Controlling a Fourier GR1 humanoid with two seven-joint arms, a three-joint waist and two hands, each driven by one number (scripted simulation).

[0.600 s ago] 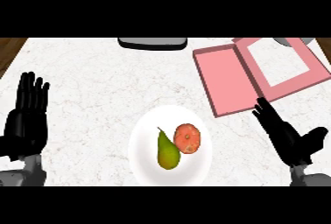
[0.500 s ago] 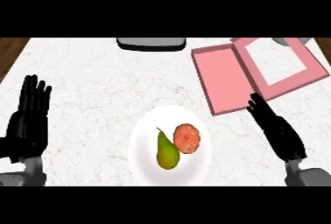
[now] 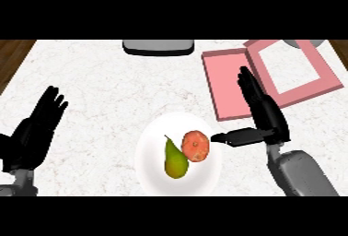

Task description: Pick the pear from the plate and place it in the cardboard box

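— What were the fingers doing?

— The right hand [image 3: 266,120] had its fingers [image 3: 249,87] straight and together, stretched up over the edge of the pink cardboard box [image 3: 231,85], holding nothing. Its thumb [image 3: 234,136] stuck out sideways toward the white plate [image 3: 151,152], its tip just beside the plate's right rim and near the round orange-red fruit [image 3: 195,145]. Whether it touched the rim, I could not tell.

— And the other hand?

— The left hand [image 3: 35,133] rested open near the left edge, fingers up and slightly spread, well apart from everything.

— Where was the pear?

— The pear [image 3: 175,160] lay on the plate, stem pointing up-left, touching the orange-red fruit on its right side.

— And the surroundings?

— A white marbled table [image 3: 108,87] carried it all. The box lay open at the upper right, lid flap beside it. A dark grey object [image 3: 158,47] sat at the far edge, and brown wooden floor [image 3: 15,53] showed at the upper left corner.
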